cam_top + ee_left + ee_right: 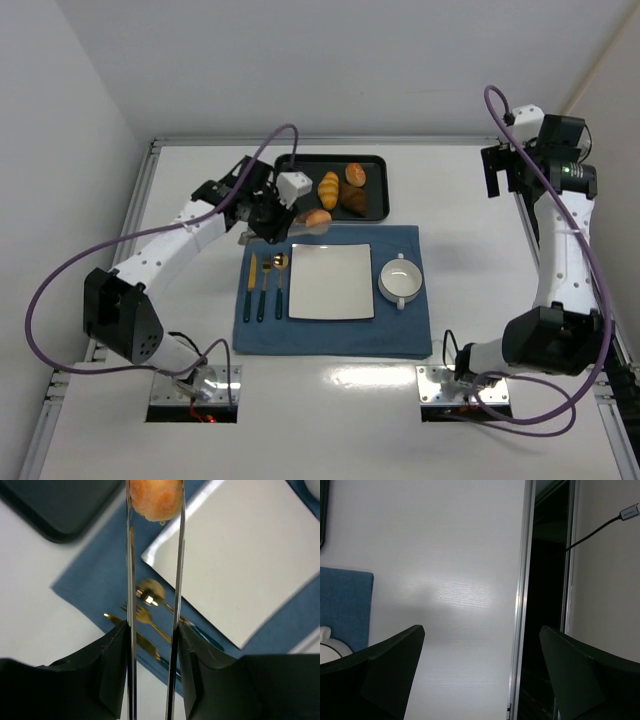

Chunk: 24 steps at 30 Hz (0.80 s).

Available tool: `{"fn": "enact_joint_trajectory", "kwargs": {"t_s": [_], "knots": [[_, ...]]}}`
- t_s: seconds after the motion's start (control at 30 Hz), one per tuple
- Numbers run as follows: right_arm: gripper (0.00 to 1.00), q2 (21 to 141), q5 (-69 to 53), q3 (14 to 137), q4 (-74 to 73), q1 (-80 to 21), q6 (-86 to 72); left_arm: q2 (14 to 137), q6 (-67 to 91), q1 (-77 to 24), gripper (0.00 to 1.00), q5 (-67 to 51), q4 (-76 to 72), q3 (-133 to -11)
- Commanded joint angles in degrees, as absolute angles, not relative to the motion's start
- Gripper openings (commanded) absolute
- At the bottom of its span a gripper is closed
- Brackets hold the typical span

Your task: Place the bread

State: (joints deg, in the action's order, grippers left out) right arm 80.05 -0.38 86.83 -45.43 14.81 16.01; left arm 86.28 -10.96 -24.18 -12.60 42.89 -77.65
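Blue placemat [95, 587] below frames your target: with the left gripper [152, 627] pinching tongs [179, 570] that clamp the bread [156, 500], centre over the white plate [250, 565], lower, then ease open.

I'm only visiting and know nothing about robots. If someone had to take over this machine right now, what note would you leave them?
Left gripper: shut on metal tongs, whose tips pinch the bread.
Right gripper: open, holding nothing, off to the right above bare table.
Bread: in the air over the blue mat, beside a corner of the white plate and just clear of the black tray, where three other pastries lie.
Done: bread picked up.
Left: probably carry it over the plate, lower it, open the tongs and back away.
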Motion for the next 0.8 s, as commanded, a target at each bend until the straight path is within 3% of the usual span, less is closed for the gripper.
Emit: {"fn": "enact_joint_trajectory", "kwargs": {"t_s": [0.0,0.37,0.77], "knots": [[1.00,82.08,-0.62,88.86,-43.15,14.50,17.67,81.04,-12.39,-27.59,0.21,-13.62,46.13,-75.24],[1.00,83.14,1.58,87.80,-43.68,14.50,19.24,76.46,-12.92,-37.96,0.21,-11.51,50.36,-69.44],[1.00,80.77,1.58,85.52,-43.68,14.50,19.78,79.80,-13.45,-40.25,0.21,-11.69,46.50,-66.45]]}}
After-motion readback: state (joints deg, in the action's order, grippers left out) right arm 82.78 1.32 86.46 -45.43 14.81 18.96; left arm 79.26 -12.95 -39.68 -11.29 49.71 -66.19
